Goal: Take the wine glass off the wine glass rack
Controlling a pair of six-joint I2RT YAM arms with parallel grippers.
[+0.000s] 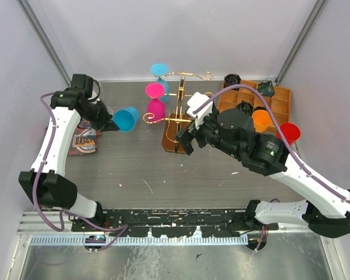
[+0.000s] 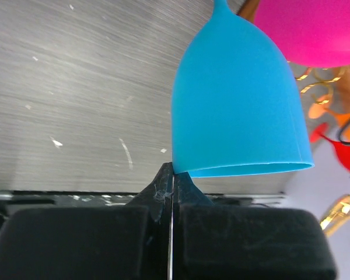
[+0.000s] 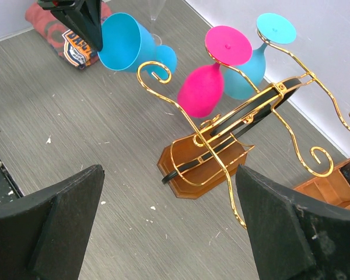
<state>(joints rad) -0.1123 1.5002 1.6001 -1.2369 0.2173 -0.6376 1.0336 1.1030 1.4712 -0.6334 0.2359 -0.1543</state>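
A grey wood-grain worktop point(image 1: 134, 175) is flanked by the white left arm point(image 1: 52, 137) along its left edge and the right arm point(image 1: 306, 175), which is stretched in from the near right corner. The wine glass rack point(image 1: 174, 140) is stood upright at the middle of the far half. A compartmented wooden tray point(image 1: 280, 102) is set in the far right corner. A printed packet point(image 1: 84, 142) is laid at the left edge.

The blue wine glass point(image 1: 126, 119) is held tilted above the worktop, left of the rack and just beside one scroll-ended arm. Whether its foot touches that arm cannot be told. A pink glass point(image 1: 156, 108) and a turquoise glass point(image 1: 159, 70) are hung bowl-down from the rack's far-left arms. An orange glass point(image 1: 261, 121) and a red glass point(image 1: 287, 132) are seen at the tray's near edge.

The blue glass's rim is pinched between the closed fingers of the left gripper point(image 2: 172, 175). The right gripper point(image 3: 169, 175) is spread wide high above the worktop, and nothing is held in it.
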